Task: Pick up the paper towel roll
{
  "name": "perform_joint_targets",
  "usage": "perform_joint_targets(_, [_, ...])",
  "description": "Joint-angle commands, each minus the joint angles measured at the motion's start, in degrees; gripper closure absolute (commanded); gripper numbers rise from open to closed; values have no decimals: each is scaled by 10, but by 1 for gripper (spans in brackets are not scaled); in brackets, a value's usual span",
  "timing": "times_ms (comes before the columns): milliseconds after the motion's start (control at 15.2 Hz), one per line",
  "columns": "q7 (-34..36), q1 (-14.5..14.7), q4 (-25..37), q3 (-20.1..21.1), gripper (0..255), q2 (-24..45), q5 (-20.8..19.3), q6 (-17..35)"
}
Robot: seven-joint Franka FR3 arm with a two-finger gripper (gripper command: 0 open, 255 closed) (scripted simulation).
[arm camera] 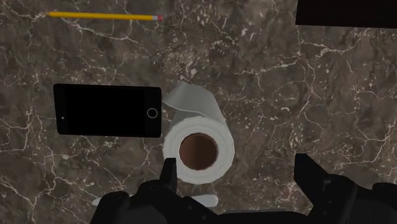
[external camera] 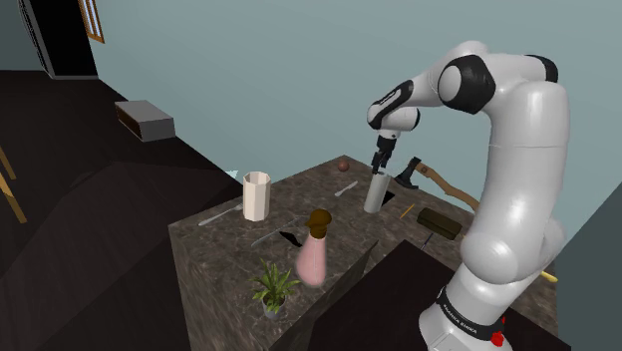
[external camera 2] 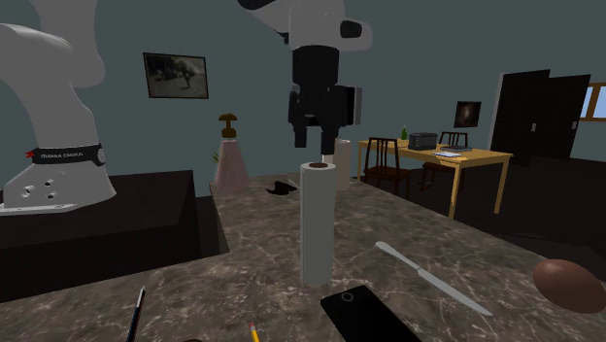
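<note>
Shoulder view first: the big white arm [external camera: 518, 179] bends over the dark stone counter [external camera: 229, 259] and points its black gripper [external camera: 384, 158] straight down. Right under the fingers stands the paper towel roll [external camera: 376, 192]. It is white and stands upright on the counter, with its brown tube hole facing up at the hand.

From the second exterior view I can see a small gap between the fingertips and the top of the roll. They do not touch it. In the wrist view the two fingers stand wide apart and hold nothing. The roll is not in the middle between them. It sits close to one finger, with its edge under that tip, and it is well apart from the other finger.

A flat black phone [arm camera: 107, 110] lies just beside the roll, out past the near finger. A thin knife [external camera 2: 432, 277] lies on the counter, partly hidden beneath the near finger. A yellow pencil [arm camera: 102, 15] lies beyond the phone, far from both fingers.

So how far along is the job? I think the reaching part is nearly done, because the hand is above the roll. Most of the work is left. The hand needs to slide over a bit so the roll is in the middle, go down around it, squeeze and lift. The roll is tall and thin, so I think a bump from the near finger could tip it.
</note>
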Motion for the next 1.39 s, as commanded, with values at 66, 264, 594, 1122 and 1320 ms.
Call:
perform_joint_targets(66, [-23,-23,62,7,0,52,23,-8])
perform_joint_targets(264, [-26,-26,58,11,0,65,29,10])
perform_joint_targets(594, [-32,-31,52,18,0,87,39,36])
perform_joint_targets(1122, [-33,-32,54,18,255,89,40,35])
perform_joint_targets(1320, [-32,-31,52,18,255,87,39,36])
